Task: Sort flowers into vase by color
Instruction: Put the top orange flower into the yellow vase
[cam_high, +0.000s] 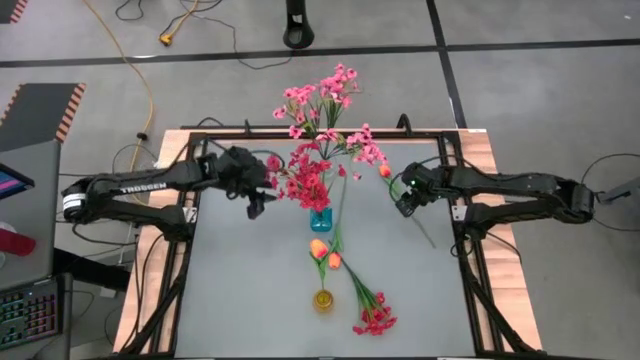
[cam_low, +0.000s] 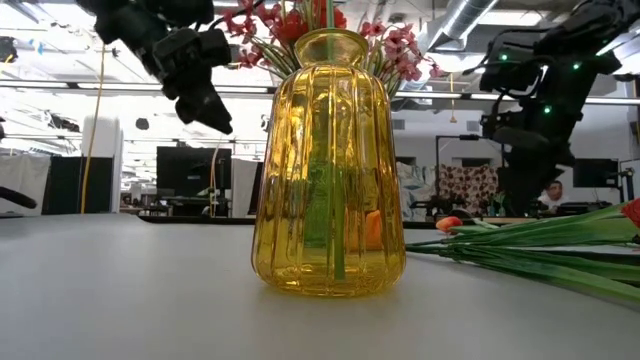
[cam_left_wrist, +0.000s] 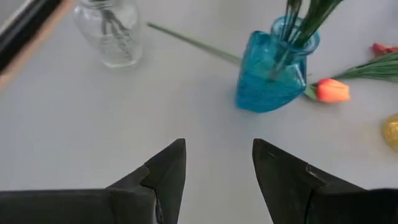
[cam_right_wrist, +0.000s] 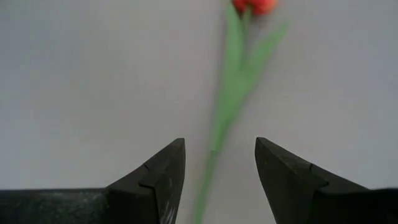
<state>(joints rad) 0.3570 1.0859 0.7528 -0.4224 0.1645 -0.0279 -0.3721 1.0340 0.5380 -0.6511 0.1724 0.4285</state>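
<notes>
Dark fingers of the right gripper (cam_right_wrist: 217, 174) fill the near edge of its wrist view, spread wide and holding nothing, hanging directly over the green stem of an orange tulip (cam_high: 385, 171) lying flat on the grey table (cam_high: 240, 290). In the high view that bud lies at the gripper's ten o'clock, the stem trailing toward five o'clock under the gripper.

Across the table, the left gripper (cam_high: 256, 208) also stands wide and empty, hovering at nine o'clock of the blue vase (cam_high: 320, 220), which already carries red sprays (cam_high: 305, 180). A clear vase (cam_left_wrist: 109, 31) at its twelve o'clock holds pink sprays (cam_high: 325, 95). At six o'clock of the blue vase stands the yellow vase (cam_high: 323, 299), holding one orange tulip, with another lying between, and a red spray (cam_high: 375, 318) lying beside it at four o'clock.

These stems look light, thin and probably springy plastic; the blossoms would crush or shed. A pinch across mid-stem, square to its length, seems safest, since a thin stem may roll or slip between pads.
</notes>
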